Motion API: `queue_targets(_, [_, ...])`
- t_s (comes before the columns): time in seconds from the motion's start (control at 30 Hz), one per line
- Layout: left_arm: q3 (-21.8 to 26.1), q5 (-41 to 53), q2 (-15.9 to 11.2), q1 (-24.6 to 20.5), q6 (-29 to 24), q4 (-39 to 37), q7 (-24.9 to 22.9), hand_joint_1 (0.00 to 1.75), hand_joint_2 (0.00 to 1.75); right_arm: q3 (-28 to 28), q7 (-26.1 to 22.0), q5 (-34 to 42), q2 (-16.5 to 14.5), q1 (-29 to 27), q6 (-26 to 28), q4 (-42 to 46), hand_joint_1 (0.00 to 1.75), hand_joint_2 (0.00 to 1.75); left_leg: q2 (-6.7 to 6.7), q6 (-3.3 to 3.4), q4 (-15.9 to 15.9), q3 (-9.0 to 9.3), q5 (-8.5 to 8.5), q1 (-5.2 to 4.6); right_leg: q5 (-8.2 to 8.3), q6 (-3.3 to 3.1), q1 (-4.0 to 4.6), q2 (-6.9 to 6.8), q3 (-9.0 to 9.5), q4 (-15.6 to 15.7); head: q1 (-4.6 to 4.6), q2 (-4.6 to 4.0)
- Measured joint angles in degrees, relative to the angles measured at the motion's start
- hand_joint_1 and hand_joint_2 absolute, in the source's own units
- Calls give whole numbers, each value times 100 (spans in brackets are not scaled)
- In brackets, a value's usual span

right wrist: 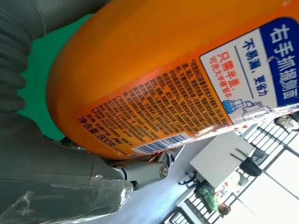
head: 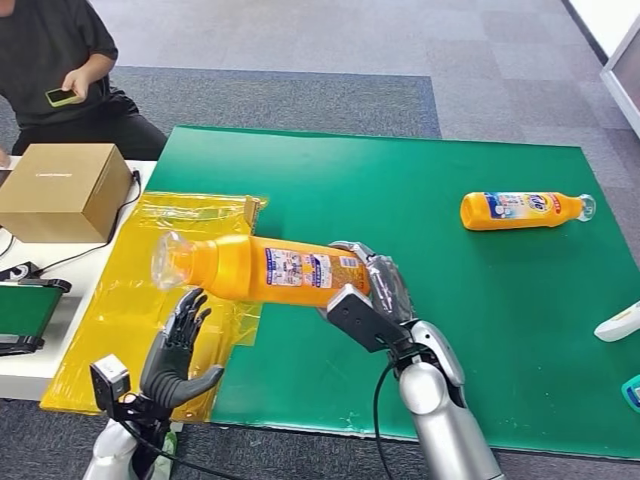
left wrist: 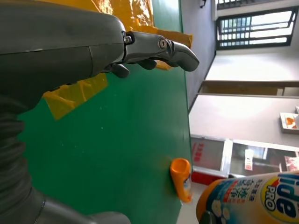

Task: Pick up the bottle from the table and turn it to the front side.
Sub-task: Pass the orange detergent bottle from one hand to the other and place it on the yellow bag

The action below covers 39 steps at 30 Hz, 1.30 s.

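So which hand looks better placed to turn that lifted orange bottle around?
The right hand, probably. It already grips the held bottle by its base, lifted sideways over the green mat. The left hand hangs open below the bottle's cap end, touching nothing.

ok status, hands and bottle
Right hand grips orange detergent bottle, lifted sideways, back label up. Left hand open below its cap end. Second bottle lying far right, clear.

A cardboard box [head: 64, 190] sits left of a yellow bag [head: 151, 290]; a seated person [head: 60, 60] holds what looks like a phone [head: 62, 96].
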<state>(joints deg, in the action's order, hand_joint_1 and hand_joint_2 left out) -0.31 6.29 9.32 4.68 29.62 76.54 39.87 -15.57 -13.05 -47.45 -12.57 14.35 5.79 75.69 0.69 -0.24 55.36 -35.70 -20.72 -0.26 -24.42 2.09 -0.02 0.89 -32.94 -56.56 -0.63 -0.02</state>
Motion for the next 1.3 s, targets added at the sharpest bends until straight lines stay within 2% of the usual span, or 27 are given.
queue_targets(0.2, [-382,-304,-138,-112,454,1,0,0,175,-203,-230,126,-265,147,4,-574,175,175,0,-1,0,0,0,2,-1,-2,2,0,0,-1,-1,-1])
queue_targets(0.4, [-674,-387,-205,-239,473,93,7,0,175,-635,-399,218,-340,279,264,-1447,175,175,1,-2,0,-1,0,3,-2,-2,3,-1,0,-2,-1,1])
queue_targets(0.73, [-645,-511,-220,-320,383,413,15,0,175,-936,-462,288,-349,324,350,-2056,175,175,0,-1,0,-1,0,2,-2,-2,2,-1,-2,-2,-1,0])
queue_targets(0.93, [-417,-647,-97,-356,492,596,17,1,175,-1021,-515,316,-353,337,398,-2308,175,175,0,-2,0,-2,0,2,-2,-2,1,-1,-3,-2,0,0])
queue_targets(1.03, [-319,-693,-29,-359,659,656,17,132,175,-1077,-527,328,-360,347,401,-2400,174,175,0,-1,0,-2,0,2,-2,-2,1,-1,-3,-2,0,-1])
queue_targets(1.07, [-291,-692,-6,-360,718,669,17,175,175,-1095,-531,335,-362,351,402,-2425,162,175,0,-1,0,-2,0,2,-2,-2,1,-1,-3,-2,0,-1])
queue_targets(1.1, [-277,-685,12,-360,754,674,17,175,175,-1107,-536,345,-363,354,404,-2442,128,175,0,-1,0,-2,0,2,-2,-2,1,-1,-3,-2,0,0])
queue_targets(1.17, [-257,-671,41,-360,792,688,17,175,175,-1124,-550,366,-364,358,409,-2473,41,175,0,-1,0,-2,0,2,-2,-2,1,-1,-3,-2,0,1])
queue_targets(1.2, [-254,-666,51,-360,801,699,17,175,175,-1132,-557,374,-364,360,415,-2486,9,175,0,-1,0,-2,0,2,-2,-2,1,-1,-3,-2,-1,1])
queue_targets(1.23, [-252,-658,58,-360,805,713,17,175,175,-1138,-564,380,-364,361,424,-2497,0,175,0,-1,0,-2,0,2,-2,-2,1,-1,-3,-2,-1,0])
queue_targets(1.3, [-250,-634,69,-363,783,738,17,175,175,-1151,-576,382,-364,362,449,-2514,0,175,0,-1,0,-2,0,2,-2,-2,1,-1,-3,-2,-1,-1])
